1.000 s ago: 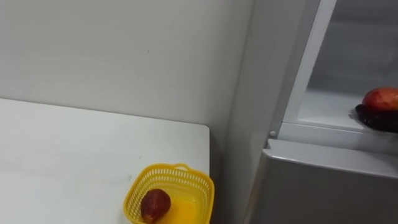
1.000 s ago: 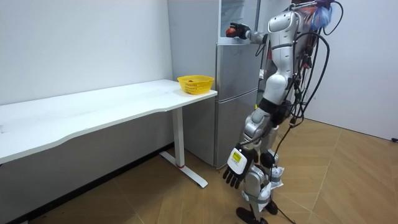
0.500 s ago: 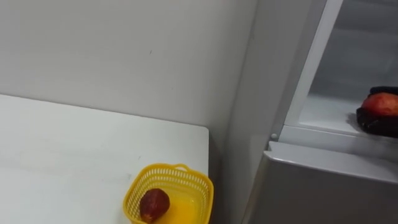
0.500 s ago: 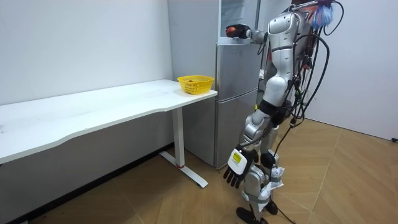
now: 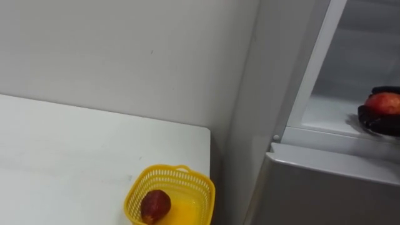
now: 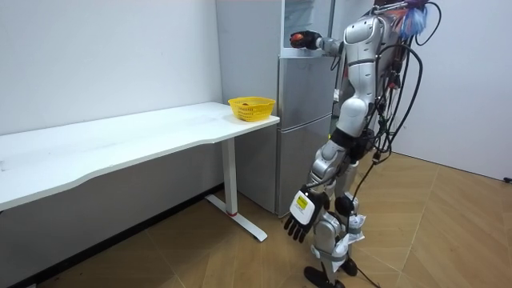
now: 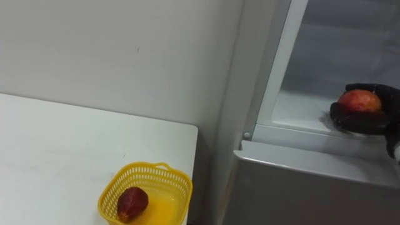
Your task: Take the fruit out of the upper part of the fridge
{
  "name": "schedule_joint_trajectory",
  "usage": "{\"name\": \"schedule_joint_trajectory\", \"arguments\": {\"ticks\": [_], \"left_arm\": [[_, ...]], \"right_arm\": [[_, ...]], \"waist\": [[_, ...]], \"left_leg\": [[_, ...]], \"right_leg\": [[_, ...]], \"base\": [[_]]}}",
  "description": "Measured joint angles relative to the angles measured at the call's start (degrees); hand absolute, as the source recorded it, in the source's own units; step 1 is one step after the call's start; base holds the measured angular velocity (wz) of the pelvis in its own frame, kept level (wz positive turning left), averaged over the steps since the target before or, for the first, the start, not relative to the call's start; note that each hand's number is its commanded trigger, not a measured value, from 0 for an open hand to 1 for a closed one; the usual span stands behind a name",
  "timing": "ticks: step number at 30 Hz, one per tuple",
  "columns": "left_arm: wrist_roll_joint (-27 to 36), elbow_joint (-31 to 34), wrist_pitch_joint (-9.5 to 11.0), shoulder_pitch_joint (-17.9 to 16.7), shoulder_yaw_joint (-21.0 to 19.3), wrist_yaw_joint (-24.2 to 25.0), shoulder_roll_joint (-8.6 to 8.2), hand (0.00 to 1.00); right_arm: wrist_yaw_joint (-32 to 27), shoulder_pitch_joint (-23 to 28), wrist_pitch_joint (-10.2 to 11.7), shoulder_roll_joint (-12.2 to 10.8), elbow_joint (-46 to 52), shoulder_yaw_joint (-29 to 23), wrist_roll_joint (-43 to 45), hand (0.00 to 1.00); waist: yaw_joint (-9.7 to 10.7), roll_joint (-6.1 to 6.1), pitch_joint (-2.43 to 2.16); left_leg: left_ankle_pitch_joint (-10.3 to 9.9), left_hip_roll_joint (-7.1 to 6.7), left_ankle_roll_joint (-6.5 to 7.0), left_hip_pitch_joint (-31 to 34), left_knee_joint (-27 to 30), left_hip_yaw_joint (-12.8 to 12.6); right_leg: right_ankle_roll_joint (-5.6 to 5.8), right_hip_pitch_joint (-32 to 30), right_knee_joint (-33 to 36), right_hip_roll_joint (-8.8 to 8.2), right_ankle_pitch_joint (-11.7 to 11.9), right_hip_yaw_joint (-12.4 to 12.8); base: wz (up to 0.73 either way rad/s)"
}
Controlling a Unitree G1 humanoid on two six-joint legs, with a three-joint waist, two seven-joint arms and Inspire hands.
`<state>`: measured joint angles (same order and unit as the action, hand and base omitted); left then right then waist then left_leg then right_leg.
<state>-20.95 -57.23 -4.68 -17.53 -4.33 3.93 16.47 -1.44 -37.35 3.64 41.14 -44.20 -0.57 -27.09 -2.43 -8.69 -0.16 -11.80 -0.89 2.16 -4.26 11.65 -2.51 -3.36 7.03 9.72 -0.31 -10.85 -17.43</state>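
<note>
The left robot hand is seen in the room view hanging low beside the robot's thigh, its fingers relaxed and spread, with nothing held. Just below the head camera, a white surface is set against the wall, and a yellow basket is placed near its corner beside the fridge; a dark red fruit is already lying in the basket's left part. Further off, above the closed grey lower door, the upper compartment is open and its pale shelf is exposed. At the front of that shelf the right robot hand is closed on the task's thing, a red-and-yellow fruit, which is cradled from below with dark fingers curled round its sides. Whether the fruit is lifted clear of the shelf cannot be told. The fruit is judged to be light, round and fairly firm, with a smooth skin that may be slippery when chilled and flesh that could be bruised by a hard squeeze. It is best held round its widest part, with the thumb set against the fingers and moderate pressure applied.
</note>
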Motion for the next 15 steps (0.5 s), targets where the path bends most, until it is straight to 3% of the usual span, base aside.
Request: {"name": "schedule_joint_trajectory", "arguments": {"ticks": [6, 10, 15], "left_arm": [[0.05, 0.0, 0.0, 0.9, 0.08, -0.04, 0.06, 0.0], [0.14, -0.01, 0.01, 2.29, 0.13, -0.94, -0.01, 0.0], [0.41, -0.09, 0.08, 2.6, 0.81, -3.42, -0.06, 0.0]], "right_arm": [[-4.47, 0.02, 0.01, -0.09, 2.46, 1.24, 0.94, 1.0], [-8.07, 3.05, -0.04, -0.51, 11.51, 1.28, 5.45, 1.0], [-11.55, 7.41, -0.05, -2.52, 21.11, 1.28, 10.4, 1.0]], "waist": [[-0.67, 0.36, 0.23], [-0.54, 1.5, 0.33], [-0.62, 2.57, -0.21]], "left_leg": [[0.0, 0.01, 0.01, -0.05, 0.12, -0.28], [0.01, 0.02, 0.01, 0.09, 0.15, -0.26], [0.02, 0.07, 0.0, 0.04, 0.16, -0.51]], "right_leg": [[0.0, -0.18, -0.03, -0.01, 0.0, 0.12], [0.01, -0.37, -0.04, 0.0, 0.01, 0.15], [0.02, -0.51, 0.11, 0.0, 0.01, 0.14]], "base": [[-0.01], [0.0], [0.0]]}}
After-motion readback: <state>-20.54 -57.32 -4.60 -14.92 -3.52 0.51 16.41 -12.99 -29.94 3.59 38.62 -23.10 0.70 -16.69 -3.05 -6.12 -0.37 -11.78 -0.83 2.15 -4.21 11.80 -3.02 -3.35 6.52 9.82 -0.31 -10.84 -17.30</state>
